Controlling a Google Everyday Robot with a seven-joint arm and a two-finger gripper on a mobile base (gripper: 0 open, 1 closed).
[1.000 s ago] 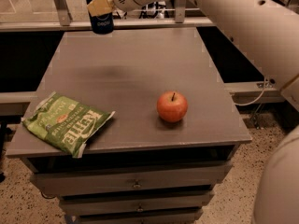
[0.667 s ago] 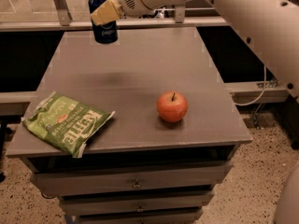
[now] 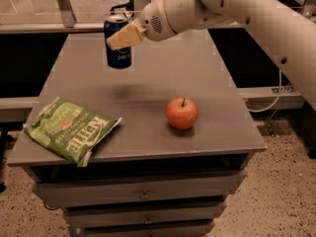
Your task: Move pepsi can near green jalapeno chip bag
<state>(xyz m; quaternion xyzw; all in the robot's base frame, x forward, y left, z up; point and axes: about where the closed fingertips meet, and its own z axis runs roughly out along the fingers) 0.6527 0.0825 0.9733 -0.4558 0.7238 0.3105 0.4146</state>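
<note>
— Three things over the flat grey tabletop (image 3: 207, 78), taken left to right. Far left, close to the front edge: flat, crinkly green jalapeno chip bag (image 3: 71, 130) with white lettering and white ends, lying flat.

— Next along?

— Small dark blue pepsi can (image 3: 117, 53) with a silver top, upright, up toward the back left. Probably lifted clear of the surface, judging by the soft shadow lower down on the grey. Well apart from the bag.

— And the gripper?

— Cream two-finger gripper (image 3: 118, 37) clamped on the can's upper half, one finger laid across the front. Reaching in from the right on a thick white arm (image 3: 247, 9).

— Farther right?

— Round red apple (image 3: 182, 112), alone toward the front, right of the bag and apart from it.

— So, carrying in progress. How to finish it well?

— Bring the can forward and a little left, upright all the way, with no loosening of the grip. Aim for the bare grey just behind or beside the bag's right corner, nearer the bag than the apple. Lower straight down until flat on its base, and only then open the fingers.

— Anything to avoid?

— Setting down on the crinkled edge: likely to tip the can. Also brushing the apple, round and probably quick to roll.
</note>
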